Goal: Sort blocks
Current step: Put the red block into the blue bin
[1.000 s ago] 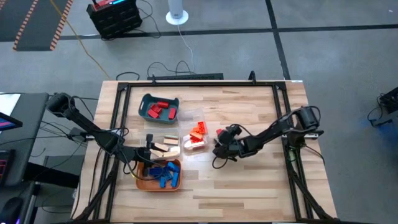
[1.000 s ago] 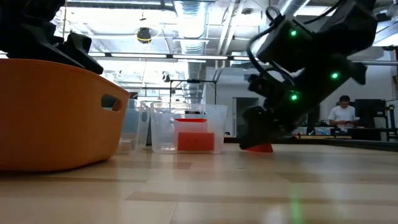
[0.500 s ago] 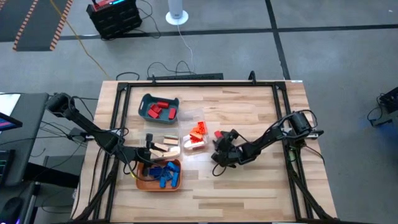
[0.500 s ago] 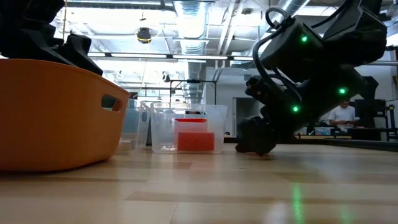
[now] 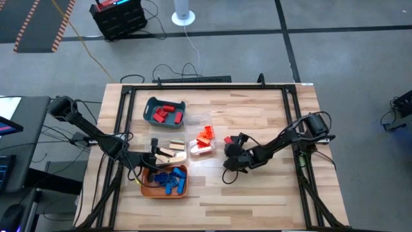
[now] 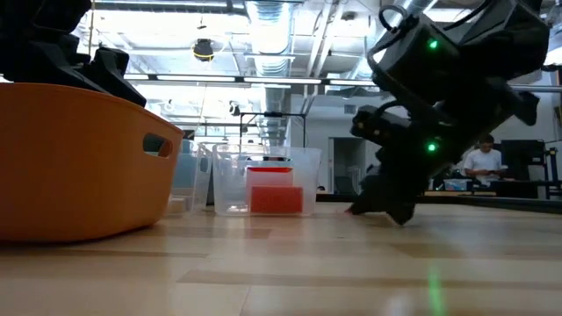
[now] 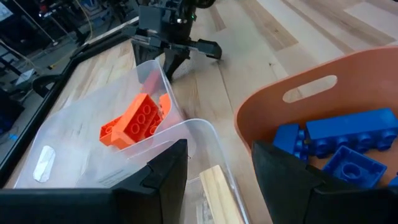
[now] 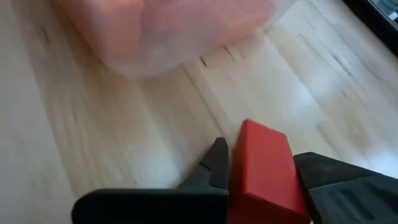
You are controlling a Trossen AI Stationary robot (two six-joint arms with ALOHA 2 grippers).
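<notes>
My right gripper (image 5: 229, 143) is low over the middle of the table, right of the clear tray (image 5: 212, 147), and is shut on a red block (image 8: 264, 171). That clear tray holds orange blocks (image 7: 134, 118). My left gripper (image 7: 217, 163) hangs open and empty at the table's left, above the seam between a second clear tray with tan blocks (image 5: 171, 153) and the orange tray (image 5: 152, 187) of blue blocks (image 7: 339, 134). Red blocks (image 5: 166, 113) lie in the teal tray (image 5: 152, 103) farther back. My right gripper pinches the red block's two opposite sides (image 8: 249, 155) between its two fingers (image 8: 214, 163), the block's end sticking out past the tips. The fingers slant down from the table's right side. In the low view the block's red edge (image 6: 353, 209) shows at table-top height.
The four trays cluster left of centre. Bare wood lies right of and nearer than my right gripper. A black metal frame (image 5: 301, 116) rims the table. Beyond the table, a person (image 6: 485, 162) sits in the room.
My right gripper has rolled about its own axis, dipped a little and shut on the red block, which stays about where it lay beside the clear tray. My left arm has kept still.
</notes>
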